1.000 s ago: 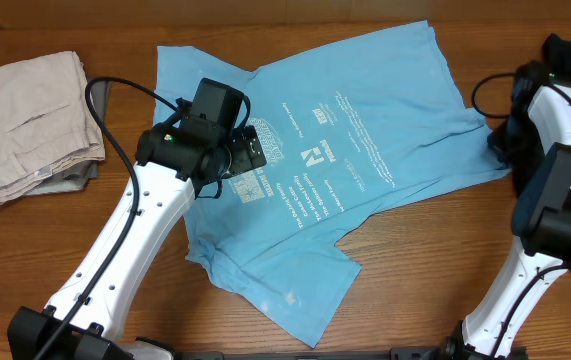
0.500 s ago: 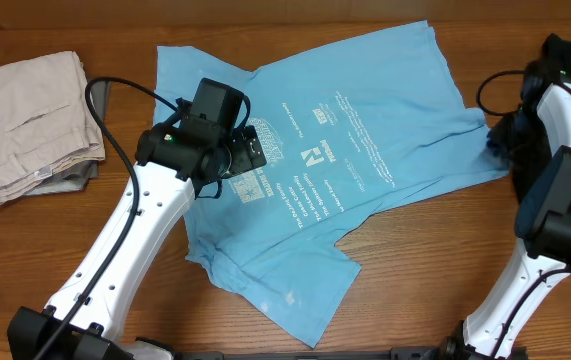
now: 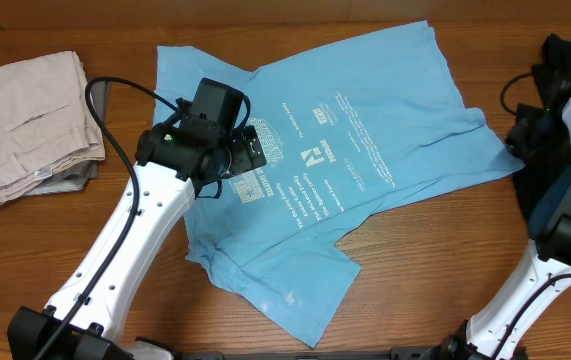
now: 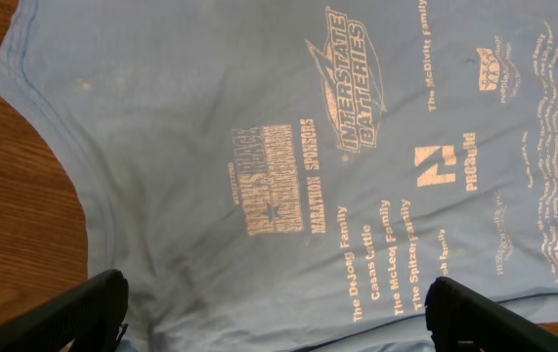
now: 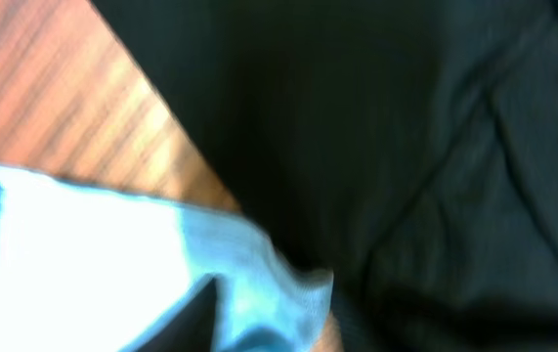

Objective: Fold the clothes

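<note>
A light blue short-sleeved cotton T-shirt (image 3: 365,130) with pale printed lettering lies spread open and printed side up in the middle of the brown wooden table (image 3: 65,250). Its upper hem runs close to the far edge, and one loose part reaches toward the near edge. The cloth is rumpled, with creases along its right side.

The left gripper (image 4: 279,315) hangs over the left part of the shirt, above the block of print. In the left wrist view its two black fingers (image 4: 73,315) stand wide apart with nothing between them, and lines such as "Interstate Batteries" and "Marathon Sponsors" show below them. The left arm and its black cable cross the shirt's left border.

At the far left corner lies a folded pair of beige khaki trousers (image 3: 30,120), well apart from the shirt, with a bit of grey cloth (image 3: 80,178) showing beneath its near side.

A crumpled black garment (image 3: 565,50) sits at the far right corner, just beside the shirt's right edge. The right gripper (image 3: 523,132) is there, between the two. The right wrist view is blurred and shows black fabric, a lifted blue edge of the shirt and a patch of wood. Whether the right fingers are open or closed on anything, I cannot tell.
</note>
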Controlling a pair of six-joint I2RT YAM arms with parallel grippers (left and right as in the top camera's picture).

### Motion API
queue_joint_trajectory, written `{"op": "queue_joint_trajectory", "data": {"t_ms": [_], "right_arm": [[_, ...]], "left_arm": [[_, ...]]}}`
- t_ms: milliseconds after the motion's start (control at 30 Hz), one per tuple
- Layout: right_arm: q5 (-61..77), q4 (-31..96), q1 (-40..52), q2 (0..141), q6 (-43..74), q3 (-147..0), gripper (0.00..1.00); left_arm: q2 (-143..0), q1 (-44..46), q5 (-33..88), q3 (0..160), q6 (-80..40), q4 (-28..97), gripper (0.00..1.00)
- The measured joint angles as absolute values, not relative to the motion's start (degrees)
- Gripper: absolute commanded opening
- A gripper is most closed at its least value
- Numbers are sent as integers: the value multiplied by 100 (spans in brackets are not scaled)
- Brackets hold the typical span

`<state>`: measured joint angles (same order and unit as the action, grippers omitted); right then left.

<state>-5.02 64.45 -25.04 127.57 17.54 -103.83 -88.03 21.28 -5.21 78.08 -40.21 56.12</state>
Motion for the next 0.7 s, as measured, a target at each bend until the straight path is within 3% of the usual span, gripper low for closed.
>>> {"op": "queue_joint_trajectory", "data": {"t_ms": [700], "right_arm": [[-19, 7118, -3065, 12755, 2292, -10217, 4]], "left_arm": [[-8803, 2128, -521, 7808, -4021, 5612, 100]]}}
